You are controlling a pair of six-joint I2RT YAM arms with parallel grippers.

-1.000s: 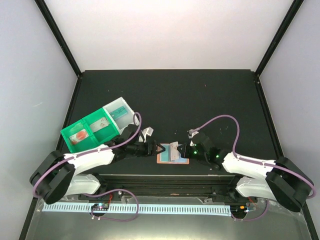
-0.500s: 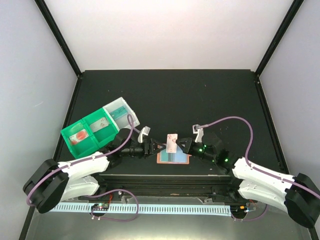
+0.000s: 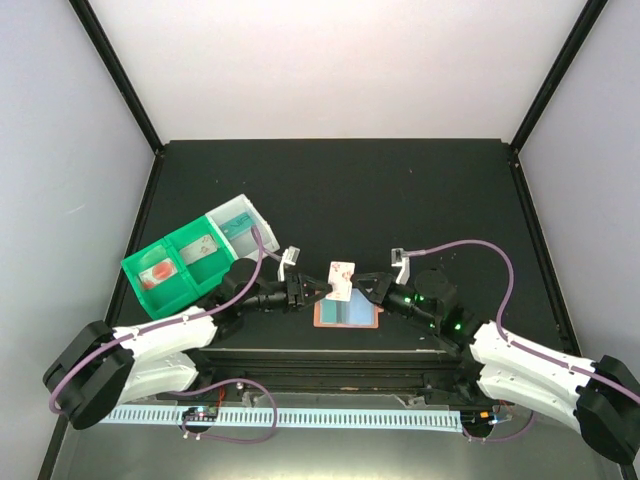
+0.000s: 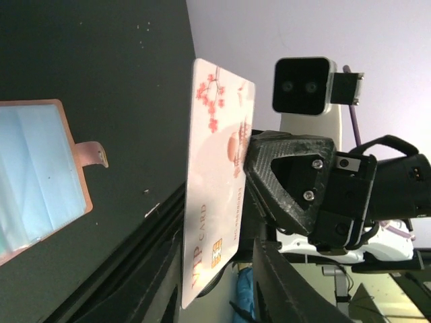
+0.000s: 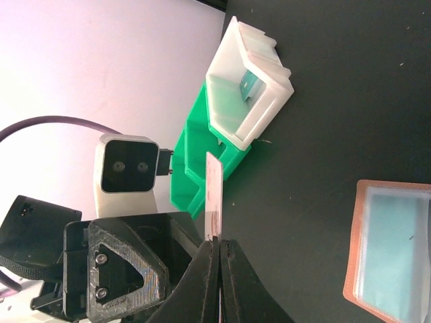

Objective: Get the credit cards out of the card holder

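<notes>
The right gripper (image 3: 360, 287) is clenched on the edge of a pale credit card (image 3: 341, 279) with pink blossom markings and holds it upright above the table (image 3: 350, 190). In the right wrist view the card shows edge-on, pinched between the two closed fingertips. The left gripper (image 3: 320, 291) meets it from the opposite side, nose to nose with the right one. The end of the card that bears the gold chip lies between its fingers. Whether they press on the card or stand just off it, I cannot tell

The card holder (image 3: 347, 314) lies open and flat on the table just under the lifted card and apart from it. Its blue-teal lining faces up and its little side tab (image 4: 91, 153) sticks out from one edge. Its near long edge runs just beside the black rail at the table's near edge, so there is little room on that side

The green-and-white tray (image 3: 168, 243) sits to the left, near the table's left edge and well apart from the card holder. The left arm's forearm and its purple cable (image 3: 262, 250) pass just beside the tray's near corner. A teal card (image 5: 250, 86) lies in the tray's white compartment

Behind both grippers a broad stretch of black tabletop runs back to the far wall and out to the right-hand frame
</notes>
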